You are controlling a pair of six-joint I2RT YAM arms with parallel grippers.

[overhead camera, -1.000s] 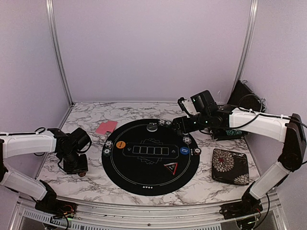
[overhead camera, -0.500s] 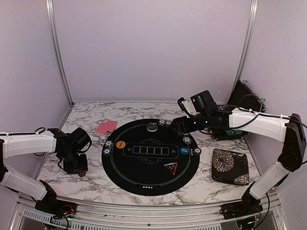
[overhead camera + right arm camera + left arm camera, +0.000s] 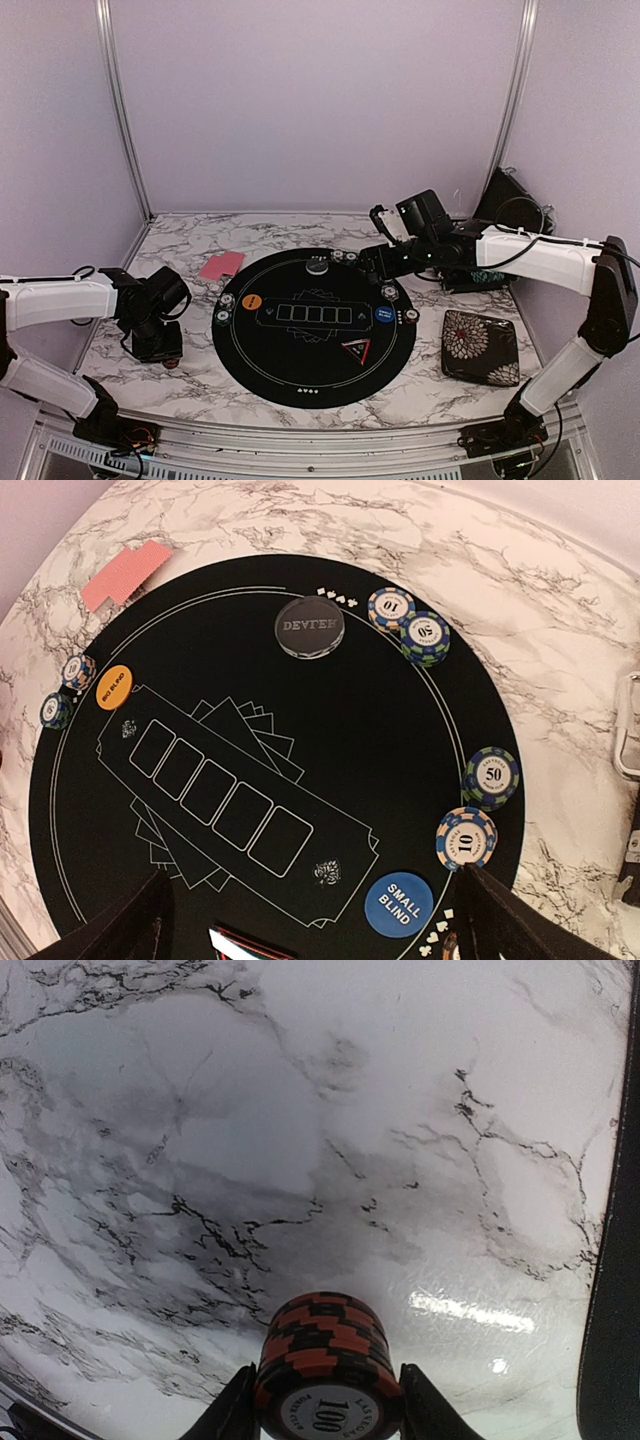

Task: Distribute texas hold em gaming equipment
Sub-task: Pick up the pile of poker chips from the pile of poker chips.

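Left pincer (image 3: 325, 1412): in the left wrist view, we see its jaws pressed against both sides of an orange-and-black chip stack (image 3: 322, 1345). It is over the marble table (image 3: 300, 1110), just off the black mat (image 3: 625, 1290). We cannot tell whether it rests there or hangs.
Stack writing: we read "100" on the face; the rim lettering is too small for us.
Stack risk: we judge that the loose chips could shear apart or spill on a fast lift, since only the fingertips pinch them.
Right pincer (image 3: 335, 920): in the right wrist view, its jaws stand wide and hold nothing, above the mat.
Mat writing: we read "SMALL BLIND" on the blue button (image 3: 398, 905), "DEALER" upside down on the grey disc (image 3: 310, 626), and "10" and "50" on the edge chips (image 3: 466, 838).
Mat risk: we think a careless descent could knock those chips.
Top view: pink cards (image 3: 221, 265) lie on the marble beyond the mat's left rim; the chip stack is partly hidden from us there.
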